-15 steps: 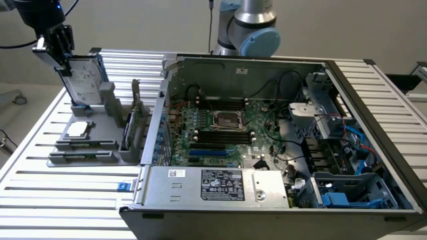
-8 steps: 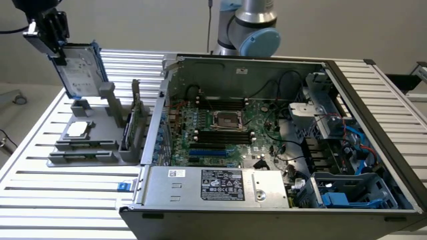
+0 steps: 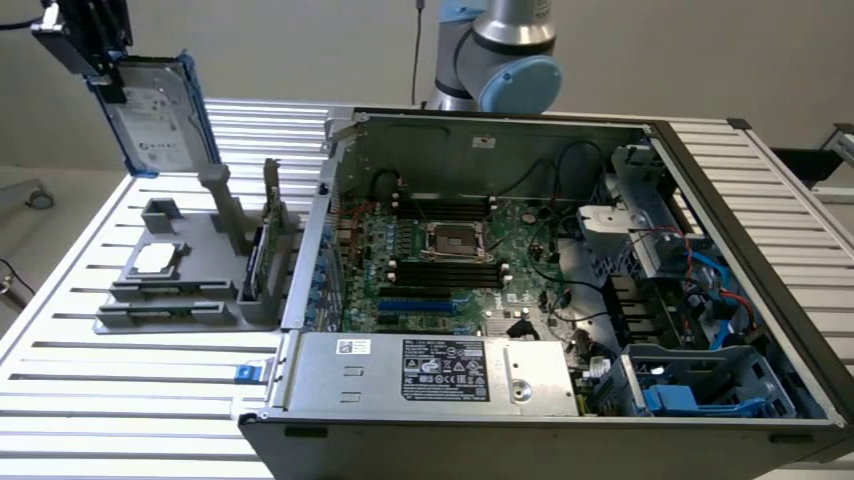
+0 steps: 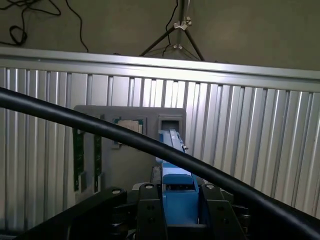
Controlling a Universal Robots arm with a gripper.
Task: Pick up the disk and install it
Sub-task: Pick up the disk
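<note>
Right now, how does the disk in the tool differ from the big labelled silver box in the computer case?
The disk hangs on edge in the air, gripped by the tool; the silver box lies flat inside the computer case. The disk is framed in blue plastic; the silver box is bare metal. The disk's label is white; the silver box's is mostly black. Both are silver-grey metal with printed labels.

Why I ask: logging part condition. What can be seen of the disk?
The disk is a flat silver-grey metal drive with a white printed label, framed by a blue plastic carrier. It hangs on edge, tilted, above the grey fixture at the exterior view's left. The gripper clamps its blue carrier; nothing else touches it.
</note>
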